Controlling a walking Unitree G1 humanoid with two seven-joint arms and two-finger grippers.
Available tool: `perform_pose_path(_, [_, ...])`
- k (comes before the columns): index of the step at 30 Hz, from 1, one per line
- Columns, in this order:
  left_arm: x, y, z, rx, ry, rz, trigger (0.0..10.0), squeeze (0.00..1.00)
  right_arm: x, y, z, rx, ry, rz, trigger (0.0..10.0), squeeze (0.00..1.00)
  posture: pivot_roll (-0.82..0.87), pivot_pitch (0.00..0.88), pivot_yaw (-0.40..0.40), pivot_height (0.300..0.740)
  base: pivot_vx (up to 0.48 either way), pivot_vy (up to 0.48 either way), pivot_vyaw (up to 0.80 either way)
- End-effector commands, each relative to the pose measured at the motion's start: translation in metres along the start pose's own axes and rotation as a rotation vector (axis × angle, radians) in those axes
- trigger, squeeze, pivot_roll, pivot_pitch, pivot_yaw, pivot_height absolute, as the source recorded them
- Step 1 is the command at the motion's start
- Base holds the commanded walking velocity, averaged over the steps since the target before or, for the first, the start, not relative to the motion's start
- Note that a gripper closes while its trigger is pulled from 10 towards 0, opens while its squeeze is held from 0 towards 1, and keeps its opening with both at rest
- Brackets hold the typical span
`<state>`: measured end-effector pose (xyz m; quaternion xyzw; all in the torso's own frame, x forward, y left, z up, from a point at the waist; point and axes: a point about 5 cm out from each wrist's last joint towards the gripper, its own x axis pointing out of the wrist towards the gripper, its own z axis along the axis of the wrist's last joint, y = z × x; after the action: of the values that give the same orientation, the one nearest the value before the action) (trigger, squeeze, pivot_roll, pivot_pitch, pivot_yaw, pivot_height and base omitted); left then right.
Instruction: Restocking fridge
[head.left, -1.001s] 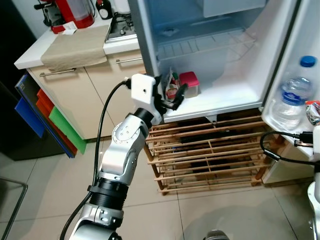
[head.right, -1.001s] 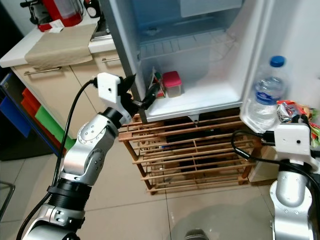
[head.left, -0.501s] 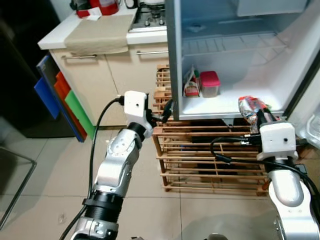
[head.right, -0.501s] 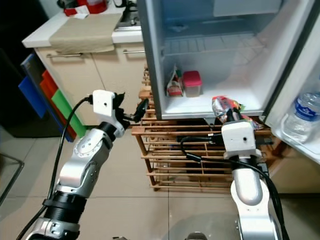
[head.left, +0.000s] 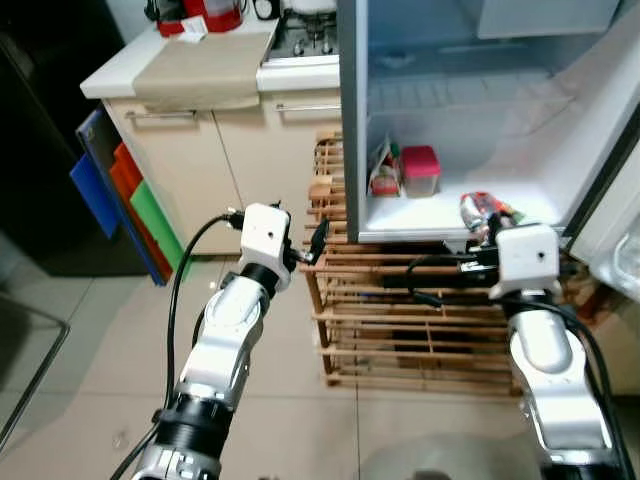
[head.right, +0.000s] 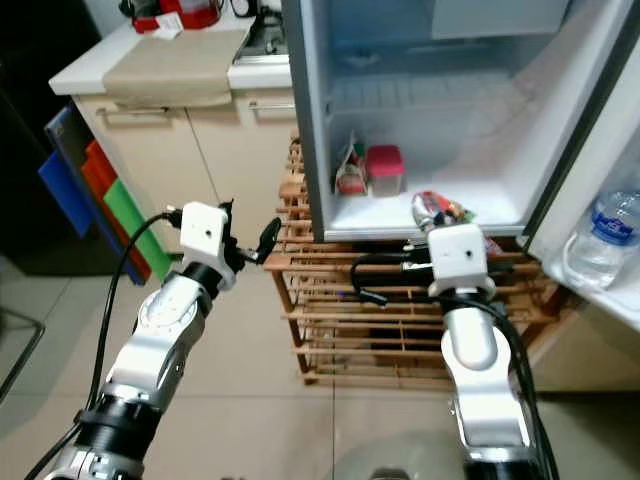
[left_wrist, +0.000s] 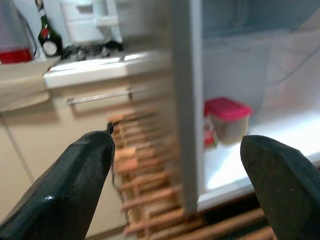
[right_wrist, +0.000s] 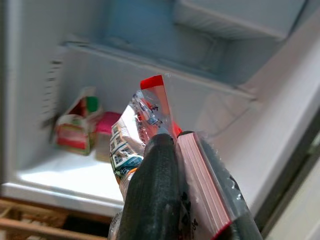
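One packet now sits closer to the fridge than half a second ago: your right gripper, clamped on it, has moved in toward the front lip of the lower shelf. You're near placing it. Your left gripper, fingers spread and empty, has backed off left of the fridge. A carton and red-lidded tub stand far left inside.

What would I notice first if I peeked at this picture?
The fridge standing wide open, bright white inside, with a red-lidded tub and a small carton on its floor. Right in front, the right gripper pinches a shiny, colourful snack packet at the fridge's lower edge. The left gripper waits open to the left, beside a wooden rack under the fridge.
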<state>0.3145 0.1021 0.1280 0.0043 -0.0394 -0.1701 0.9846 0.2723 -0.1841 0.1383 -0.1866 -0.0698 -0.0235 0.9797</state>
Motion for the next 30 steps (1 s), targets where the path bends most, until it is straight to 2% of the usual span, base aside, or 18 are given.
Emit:
perform_pose_path(1, [0.005, 0.001, 0.006, -0.010, -0.022, -0.003, 10.0, 0.00, 0.005, -0.002, 0.006, -0.001, -0.039, -0.009, 0.0, 0.14, -0.16, 0.000, 0.102, 0.740, 0.390, -0.274, 0.00])
perform_pose_path(11, [0.006, 0.002, 0.008, -0.011, -0.034, -0.001, 10.0, 0.00, 0.006, 0.000, 0.005, 0.000, -0.044, -0.002, 0.0, 0.13, -0.15, 0.000, 0.104, 0.740, 0.407, -0.204, 0.00])
perform_pose_path(16, [0.006, -0.004, 0.018, 0.000, -0.083, -0.049, 10.0, 0.00, 0.008, 0.005, 0.006, 0.006, -0.051, 0.013, 0.0, 0.13, -0.15, 0.000, 0.103, 0.740, 0.000, 0.000, 0.00])
perform_pose_path(18, [0.003, -0.015, 0.023, -0.002, -0.106, -0.144, 10.0, 0.00, 0.009, 0.008, 0.006, 0.008, -0.051, 0.024, 0.0, 0.13, -0.14, 0.000, 0.098, 0.740, 0.000, 0.000, 0.00])
perform_pose_path(22, [0.002, -0.022, 0.026, 0.016, -0.116, -0.199, 10.0, 0.00, 0.010, 0.011, 0.005, 0.008, -0.051, 0.033, 0.0, 0.13, -0.13, 0.000, 0.096, 0.740, 0.000, 0.000, 0.00])
perform_pose_path(30, [0.005, -0.024, 0.034, 0.027, -0.128, -0.193, 10.0, 0.00, 0.015, 0.015, 0.001, -0.004, -0.039, 0.045, 0.0, 0.13, -0.13, 0.000, 0.092, 0.740, 0.000, 0.000, 0.00])
